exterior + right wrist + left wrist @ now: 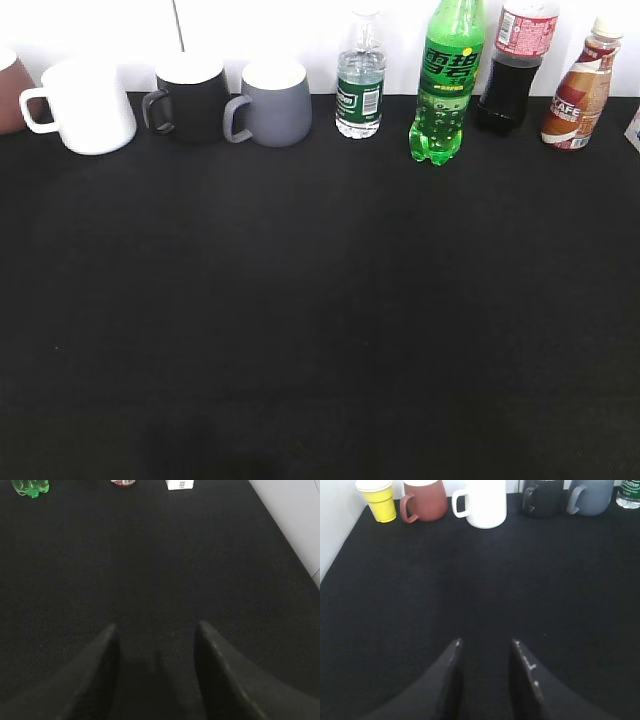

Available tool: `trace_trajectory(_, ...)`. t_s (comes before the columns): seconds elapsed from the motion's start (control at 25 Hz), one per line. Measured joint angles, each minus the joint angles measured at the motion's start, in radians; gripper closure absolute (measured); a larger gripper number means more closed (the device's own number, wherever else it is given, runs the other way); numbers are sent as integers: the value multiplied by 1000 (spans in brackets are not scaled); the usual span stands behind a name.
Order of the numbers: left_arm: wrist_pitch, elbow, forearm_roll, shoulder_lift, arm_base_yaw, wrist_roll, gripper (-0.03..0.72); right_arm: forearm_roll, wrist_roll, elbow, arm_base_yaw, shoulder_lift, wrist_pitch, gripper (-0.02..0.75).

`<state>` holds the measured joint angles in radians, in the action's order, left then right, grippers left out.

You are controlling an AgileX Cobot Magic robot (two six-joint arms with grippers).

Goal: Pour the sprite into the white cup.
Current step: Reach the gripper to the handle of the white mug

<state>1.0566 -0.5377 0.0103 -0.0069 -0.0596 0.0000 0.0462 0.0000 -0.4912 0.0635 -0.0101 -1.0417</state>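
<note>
The sprite, a tall bright-green bottle, stands upright at the back of the black table, right of centre; its base shows in the right wrist view. The white cup stands at the back left, handle to the left; it also shows in the left wrist view. My left gripper is open and empty over the bare cloth, well in front of the cup. My right gripper is open and empty over the cloth, far in front of the bottle. Neither gripper shows in the exterior view.
Along the back stand a black mug, a grey mug, a small clear water bottle, a cola bottle and a coffee bottle. A red-brown mug and a yellow cup stand left of the white cup.
</note>
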Motion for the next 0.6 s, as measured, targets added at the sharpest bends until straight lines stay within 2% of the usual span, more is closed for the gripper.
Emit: trace_trajectory(0.6, 0, 0, 0, 0, 0, 0, 449, 0, 0, 0, 0, 0, 1, 369)
